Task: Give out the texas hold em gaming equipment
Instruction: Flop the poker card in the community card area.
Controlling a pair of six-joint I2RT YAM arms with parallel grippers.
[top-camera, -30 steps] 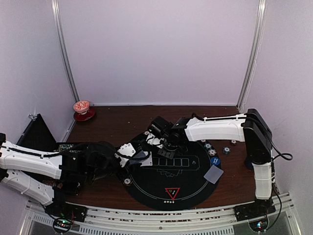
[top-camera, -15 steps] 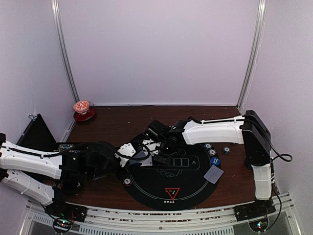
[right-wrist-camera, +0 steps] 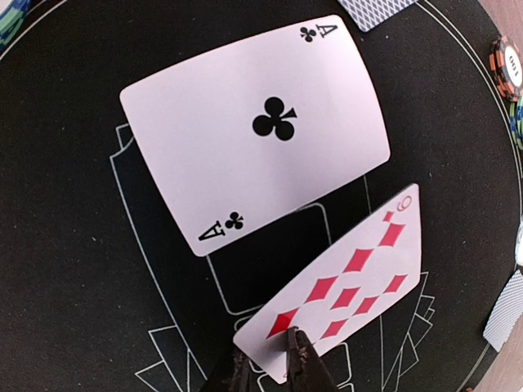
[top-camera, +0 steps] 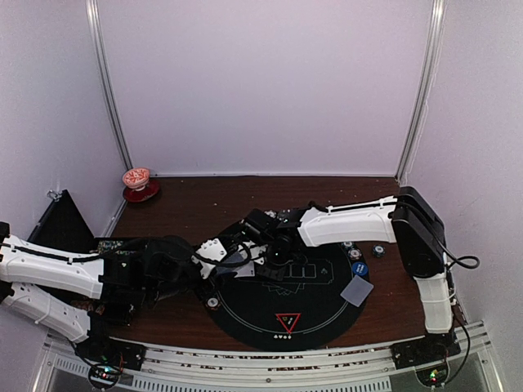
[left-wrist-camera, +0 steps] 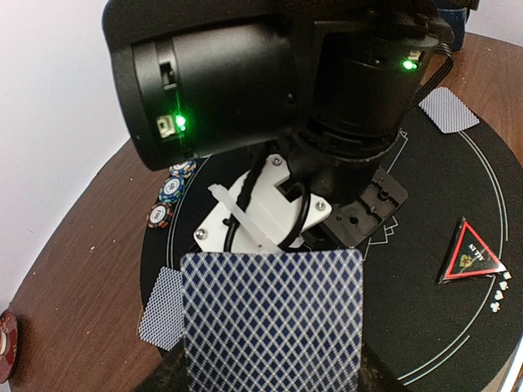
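Top external view is showing both arms meeting over the left part of the round black mat (top-camera: 320,309) on the brown surface (top-camera: 184,214). The left hand (top-camera: 222,253) is reaching in from the left and the right hand (top-camera: 274,258) is pointing down just beside it, nearer the printed slots. Left wrist view is showing the left hand holding a grey-blue-backed card (left-wrist-camera: 272,322) with its back toward the lens; whether more cards are sitting behind it I cannot tell. Right wrist view is showing the right hand narrowed onto the lower-left corner of the 9 of diamonds (right-wrist-camera: 347,290). That card is facing up over the slot outlines, its long axis running away from the fingertips toward the upper right. The ace of clubs (right-wrist-camera: 257,131) is showing face up just beyond, apart from the 9 and angled much the same. Setting the 9 down is probably calling for lining its long axis up with an outline beside the ace.
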